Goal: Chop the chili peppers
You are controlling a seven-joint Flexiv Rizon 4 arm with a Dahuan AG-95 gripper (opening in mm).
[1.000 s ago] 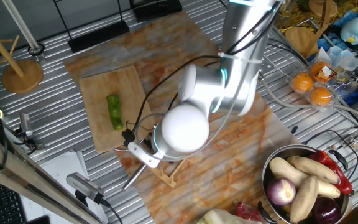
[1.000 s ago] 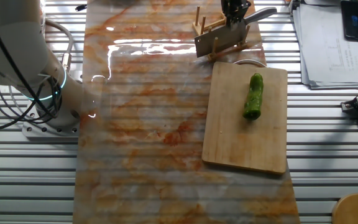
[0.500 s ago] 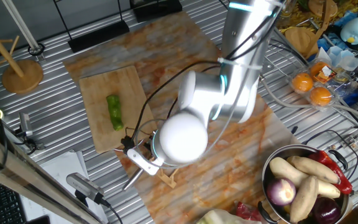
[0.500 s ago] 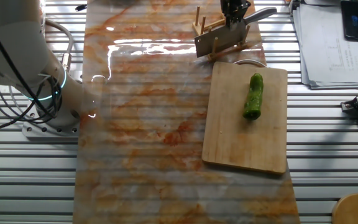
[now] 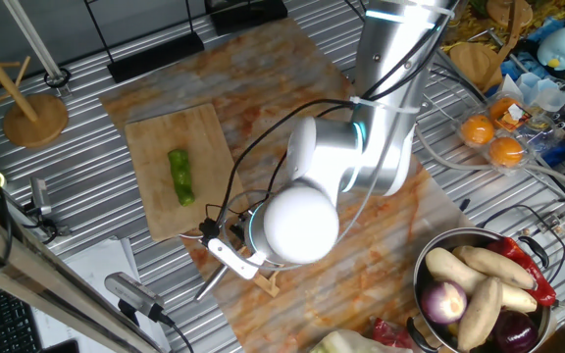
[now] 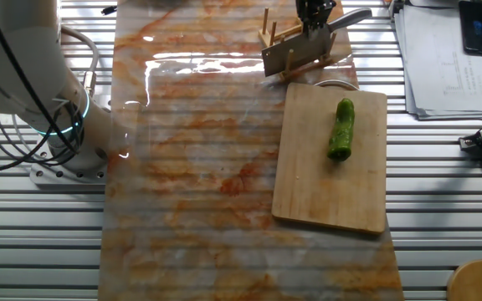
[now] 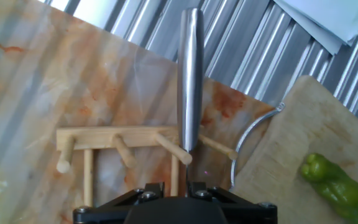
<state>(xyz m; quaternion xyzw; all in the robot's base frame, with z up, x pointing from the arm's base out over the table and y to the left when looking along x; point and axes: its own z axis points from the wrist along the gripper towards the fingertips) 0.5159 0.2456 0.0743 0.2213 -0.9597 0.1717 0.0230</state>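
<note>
The green chili pepper (image 5: 179, 176) lies whole on the wooden cutting board (image 5: 165, 127). It also shows in the other fixed view (image 6: 340, 130) and at the right edge of the hand view (image 7: 334, 183). A steel knife (image 6: 295, 54) rests in a small wooden rack (image 6: 279, 33) beside the board's end. My gripper (image 6: 314, 15) is over the knife. In the hand view the gripper (image 7: 176, 186) has its fingers close together on either side of the knife, and the metal handle (image 7: 190, 74) runs straight away from them. My arm partly hides the gripper in one fixed view.
A metal bowl (image 5: 430, 265) of vegetables stands at the front right, with oranges (image 5: 493, 137) behind it. Papers (image 6: 442, 67) lie beside the board. A round wooden stand (image 5: 35, 118) is at the far left. The robot base (image 6: 57, 150) is left of the mat.
My arm's elbow has shifted a little to the right and down in one fixed view. The knife, rack and pepper have not moved.
</note>
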